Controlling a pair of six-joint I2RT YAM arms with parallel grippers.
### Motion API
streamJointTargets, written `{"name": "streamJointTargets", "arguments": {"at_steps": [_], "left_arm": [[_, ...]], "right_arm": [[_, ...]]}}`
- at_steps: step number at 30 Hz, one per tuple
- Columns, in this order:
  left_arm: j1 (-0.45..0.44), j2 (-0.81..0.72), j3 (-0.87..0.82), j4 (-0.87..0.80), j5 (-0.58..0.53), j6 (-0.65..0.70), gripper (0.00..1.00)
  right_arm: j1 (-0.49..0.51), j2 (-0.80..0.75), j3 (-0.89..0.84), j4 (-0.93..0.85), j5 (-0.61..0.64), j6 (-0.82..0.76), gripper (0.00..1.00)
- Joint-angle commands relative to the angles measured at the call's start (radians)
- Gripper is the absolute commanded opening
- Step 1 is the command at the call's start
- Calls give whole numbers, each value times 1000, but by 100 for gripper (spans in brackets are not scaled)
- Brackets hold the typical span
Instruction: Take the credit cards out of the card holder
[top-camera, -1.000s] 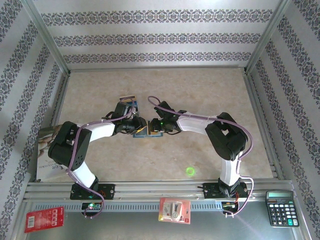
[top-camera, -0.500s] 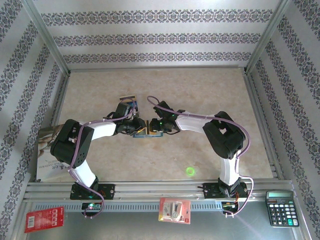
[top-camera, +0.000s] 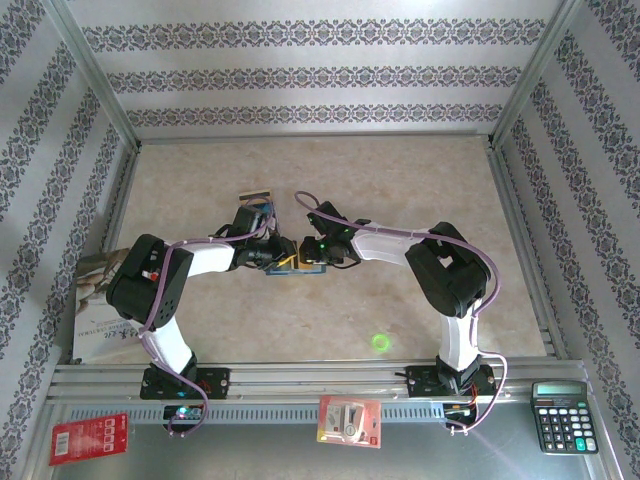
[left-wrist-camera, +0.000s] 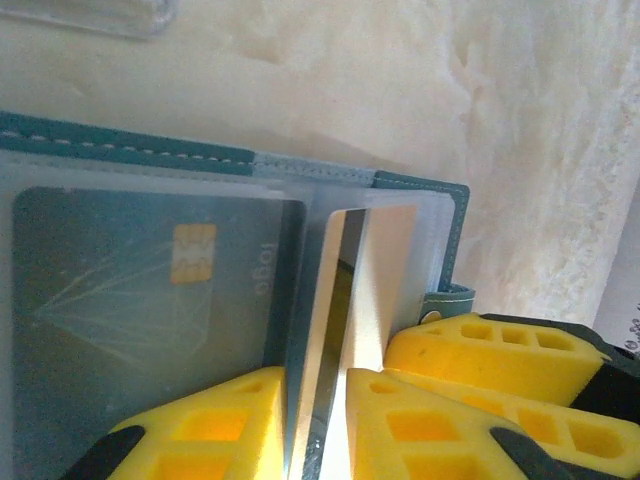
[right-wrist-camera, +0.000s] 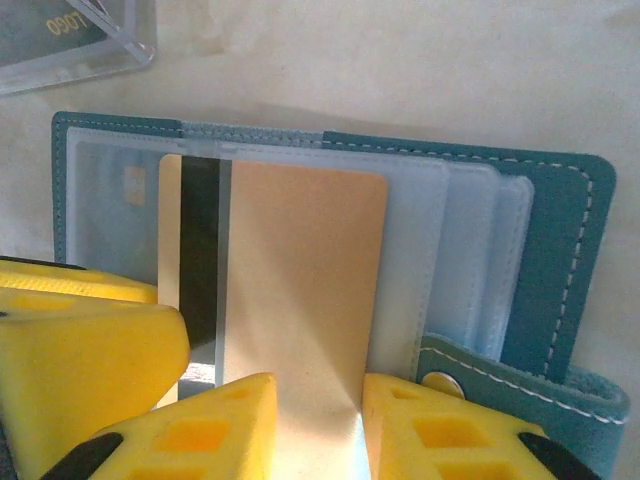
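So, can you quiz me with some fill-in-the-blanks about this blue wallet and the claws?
1. With its snap tab undone, the slate-blue bifold card holder is ____, not closed.
2. The tan-gold plastic card shows between the right claw's ____ fingers.
3. The dark plastic card carries a gold ____.
4. The black calculator stands beside the ____ arm's base.
Missing words: open; yellow; chip; right.

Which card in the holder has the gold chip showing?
The dark teal card lying flat behind clear plastic. The tan-gold card shows a black stripe and no chip.
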Motion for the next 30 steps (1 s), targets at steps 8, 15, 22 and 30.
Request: {"name": "streamJointTargets", "arguments": {"at_steps": [8,15,22,30], "left_arm": [[-11,-1,31,4,31,26,18],[4,-27,27,-26,4,45,4],[60,-149,21,-191,-65,142,0],[90,-342,47,-325,-110,230,0]], "right_arm": [[-16,22,-1,-13,-15,24,29],[-24,10,-15,-1,-19,31,29],[-48,-16,-44,31,-40,33,29],[-92,-131,-104,247,-205,71,35]]}}
